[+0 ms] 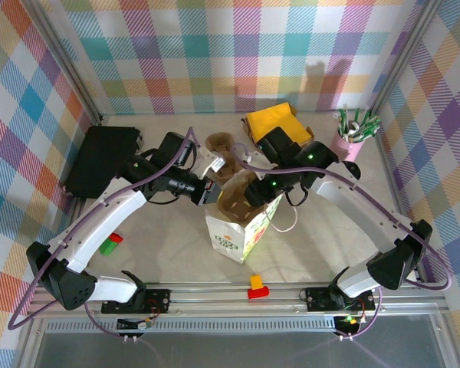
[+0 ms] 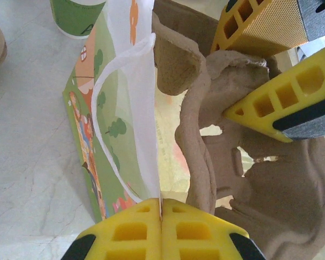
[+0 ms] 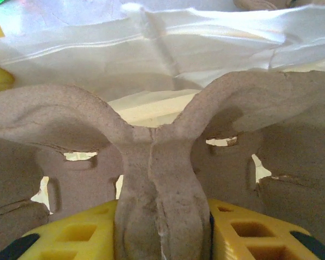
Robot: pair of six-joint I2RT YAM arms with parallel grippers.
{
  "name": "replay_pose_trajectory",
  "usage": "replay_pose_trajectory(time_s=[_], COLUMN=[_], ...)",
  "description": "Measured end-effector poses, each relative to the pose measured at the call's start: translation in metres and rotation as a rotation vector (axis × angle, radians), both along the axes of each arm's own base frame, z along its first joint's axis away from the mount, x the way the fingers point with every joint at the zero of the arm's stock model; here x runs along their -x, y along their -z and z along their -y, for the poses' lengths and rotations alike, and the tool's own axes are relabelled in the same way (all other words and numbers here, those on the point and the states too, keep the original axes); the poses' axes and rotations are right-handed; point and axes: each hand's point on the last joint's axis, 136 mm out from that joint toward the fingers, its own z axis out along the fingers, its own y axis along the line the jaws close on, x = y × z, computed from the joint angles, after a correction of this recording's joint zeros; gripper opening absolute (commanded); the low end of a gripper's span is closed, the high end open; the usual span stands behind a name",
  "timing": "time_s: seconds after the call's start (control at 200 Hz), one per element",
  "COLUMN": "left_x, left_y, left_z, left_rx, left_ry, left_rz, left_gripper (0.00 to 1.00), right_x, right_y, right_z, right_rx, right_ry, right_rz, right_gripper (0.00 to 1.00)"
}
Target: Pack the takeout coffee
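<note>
step: loading cardboard tray (image 3: 157, 162) into bag (image 2: 124, 124) | left gripper (image 2: 161, 208) closed on bag edge | right gripper (image 3: 162, 230) clamped on tray ridge | next: lower tray straight, coffee cup (image 2: 76, 16) waits outside

White arm shells (image 1: 107, 222), black joints (image 1: 69, 285), purple cables (image 1: 190, 146) — yellow latticed fingers (image 2: 124, 233).

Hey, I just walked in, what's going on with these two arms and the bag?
The left pincer is shut on the top edge of the white paper bag. The right pincer grips a brown pulp cup carrier by its centre ridge at the bag's mouth. The coffee cup stands on the table beside the bag, not yet packed.
</note>
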Motion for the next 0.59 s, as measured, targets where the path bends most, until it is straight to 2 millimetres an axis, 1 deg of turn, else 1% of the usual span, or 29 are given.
replay_pose_trajectory(time_s=[0.175,0.595], left_x=[-0.001,-0.003], left_y=[-0.001,-0.007], left_z=[0.001,0.007], left_rx=[0.007,0.047], left_ry=[-0.017,-0.023], left_rz=[-0.013,-0.015], left_gripper=[0.0,0.0], right_x=[0.011,0.002], right_y=[0.003,0.028], right_z=[-0.01,-0.008], right_rx=[0.026,0.124], right_ry=[-0.075,-0.133], right_rz=[0.024,0.062], right_gripper=[0.41,0.42])
